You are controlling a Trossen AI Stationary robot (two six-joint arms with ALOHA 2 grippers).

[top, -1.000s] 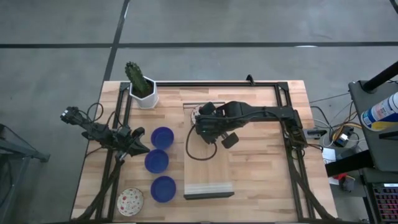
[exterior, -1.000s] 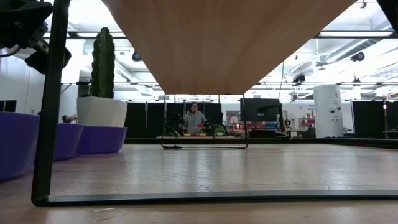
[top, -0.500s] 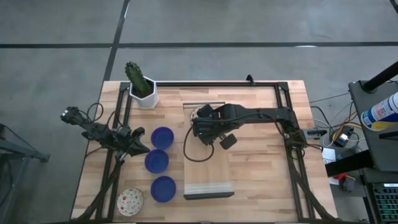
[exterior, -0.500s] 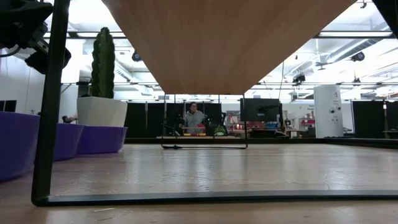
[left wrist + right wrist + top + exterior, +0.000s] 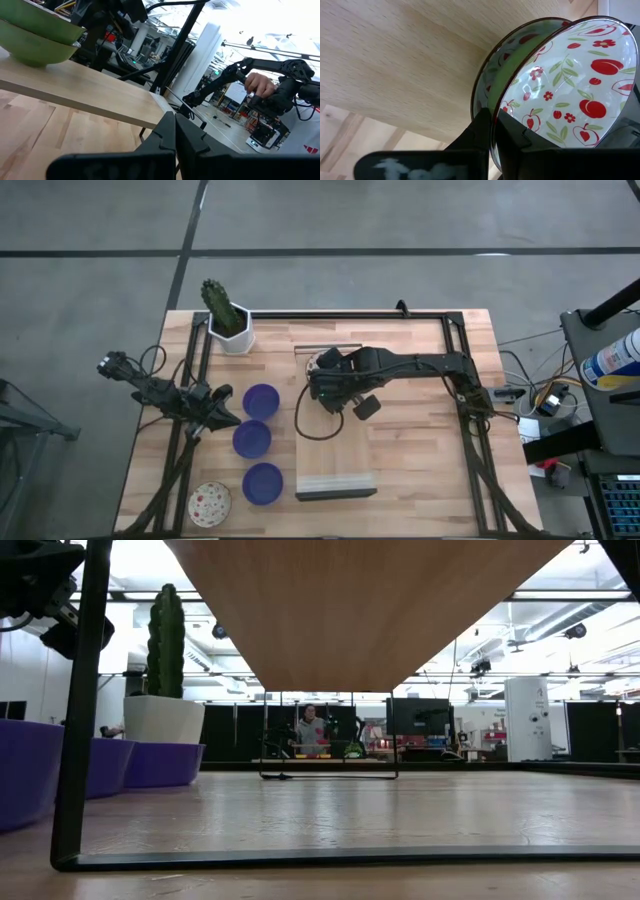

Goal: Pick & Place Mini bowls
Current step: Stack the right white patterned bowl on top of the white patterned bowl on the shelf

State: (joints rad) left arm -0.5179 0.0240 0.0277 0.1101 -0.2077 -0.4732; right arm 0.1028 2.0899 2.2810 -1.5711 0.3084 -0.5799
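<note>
Cream, red-patterned mini bowl [image 5: 560,90] is pinched at its rim by the right pincer [image 5: 322,380], arm outstretched over the raised board's [image 5: 335,470] far end. Left pincer [image 5: 222,412] pressed together near the tabletop's [image 5: 420,450] left edge beside blue bowls [image 5: 261,401].

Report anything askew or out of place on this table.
One patterned bowl looks tilted rather than flat, its rim pinched in the right tool over the raised board. The blue bowls sit upright in a tidy row.
</note>
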